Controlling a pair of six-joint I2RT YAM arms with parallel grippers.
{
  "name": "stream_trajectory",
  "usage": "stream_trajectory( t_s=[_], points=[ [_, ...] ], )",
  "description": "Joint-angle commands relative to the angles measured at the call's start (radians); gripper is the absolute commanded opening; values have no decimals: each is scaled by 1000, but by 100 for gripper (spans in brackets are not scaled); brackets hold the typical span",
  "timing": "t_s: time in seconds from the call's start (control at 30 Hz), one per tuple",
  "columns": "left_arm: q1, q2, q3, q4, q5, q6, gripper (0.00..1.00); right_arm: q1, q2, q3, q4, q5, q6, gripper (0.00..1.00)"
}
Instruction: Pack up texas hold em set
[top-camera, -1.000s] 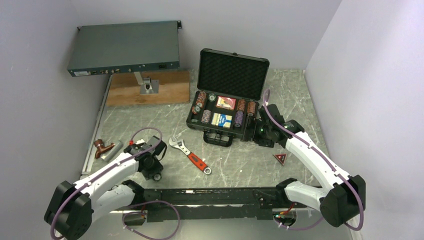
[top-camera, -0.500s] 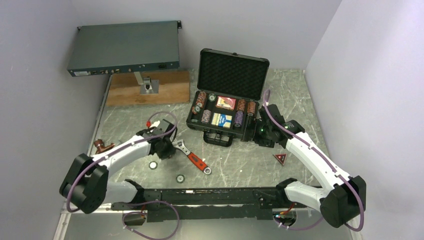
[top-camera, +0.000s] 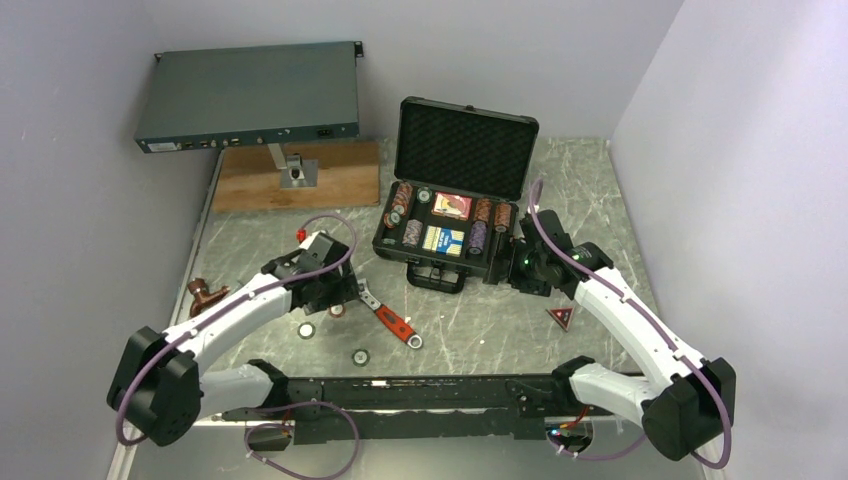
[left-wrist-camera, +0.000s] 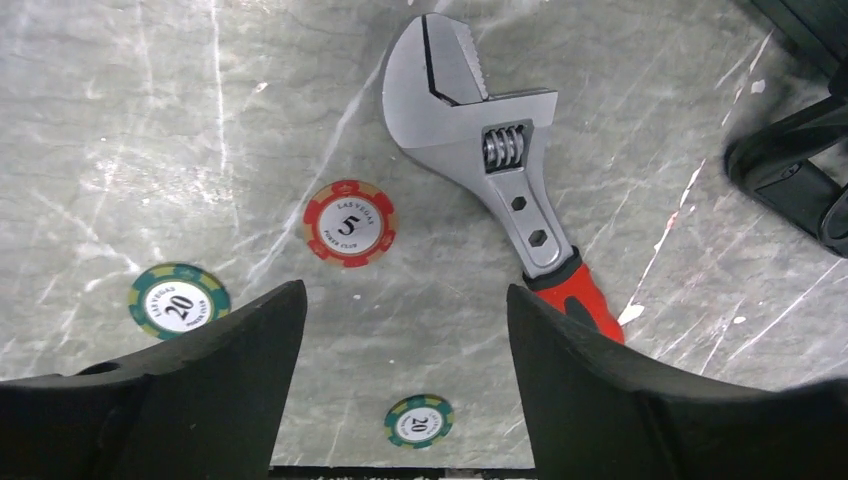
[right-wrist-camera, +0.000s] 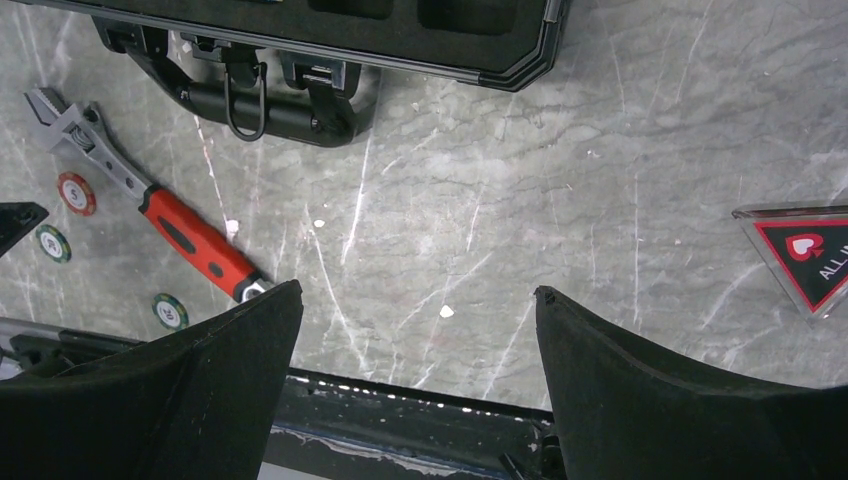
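The black case (top-camera: 498, 262) lies open at the table's middle back, lid upright, with striped chips, a red deck (top-camera: 452, 206) and a blue deck (top-camera: 444, 240) in its foam. Its front edge and handle show in the right wrist view (right-wrist-camera: 270, 110). Three loose chips lie on the table: a red 5 chip (left-wrist-camera: 350, 223) and two green 20 chips (left-wrist-camera: 179, 300) (left-wrist-camera: 419, 420). My left gripper (left-wrist-camera: 402, 300) is open and empty above them, beside the wrench head. The red triangle (top-camera: 560, 318) lies right of centre. My right gripper (right-wrist-camera: 418, 295) is open and empty by the case's front right corner.
A red-handled adjustable wrench (top-camera: 385, 312) lies between the loose chips and the case. A dark-grey rack box (top-camera: 250, 95) stands over a wooden board (top-camera: 300, 175) at the back left. A brown object and a grey cylinder (top-camera: 215, 297) lie at the left edge.
My left gripper has moved from the near left towards the wrench. Three loose chips now show on the table where it was. The right arm has barely moved.
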Motion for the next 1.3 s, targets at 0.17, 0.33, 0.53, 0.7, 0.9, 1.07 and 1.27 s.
stream_trajectory(
  t_s=[0.17,0.33,0.53,0.7,0.9,1.07,1.27],
  points=[
    [38,101,67,-64,-4,152,68,-3,3,1,16,11,-21,89],
    [59,175,70,-49,-2,178,61,-3,-7,7,1,22,-32,89],
    [63,214,72,-7,15,227,58,-3,-11,-1,-5,21,-40,89],
    [63,256,71,1,6,247,58,-3,0,2,-2,21,-42,89],
    [62,241,46,46,27,251,62,-3,6,2,0,21,-46,89],
    [56,259,67,31,8,263,63,-3,15,2,3,22,-49,89],
    [35,231,96,-1,-26,261,64,-3,23,1,6,21,-53,89]
  ],
)
